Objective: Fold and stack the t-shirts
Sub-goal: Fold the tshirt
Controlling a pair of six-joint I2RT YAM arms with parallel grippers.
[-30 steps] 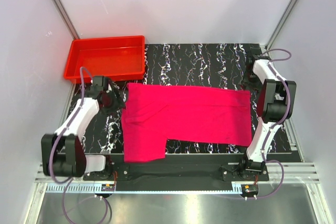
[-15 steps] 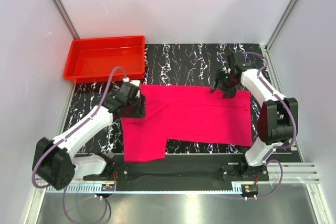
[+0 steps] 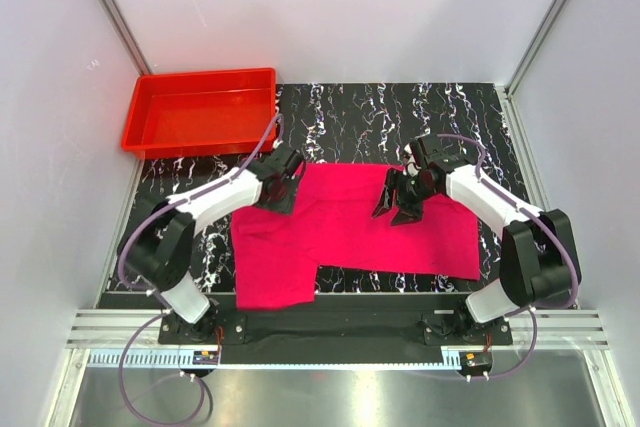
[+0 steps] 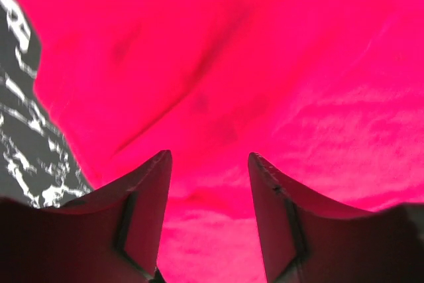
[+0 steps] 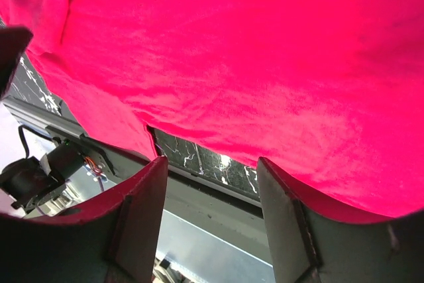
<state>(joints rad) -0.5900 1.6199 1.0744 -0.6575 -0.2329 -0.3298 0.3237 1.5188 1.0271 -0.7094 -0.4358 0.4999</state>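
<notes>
The one t-shirt [image 3: 345, 232] is a bright magenta-pink piece of soft, plain cloth with no print, lying spread out flat on the black marbled bench [image 3: 350, 112] with its long side running left to right. It sits across the middle of the bench, nearer the near edge than the far edge, and stops short of both the left and right edges. Its outline is roughly an L: the left part reaches just over the near edge, the rest ends further back, and shallow wrinkles and one slanting crease mark the surface.
</notes>
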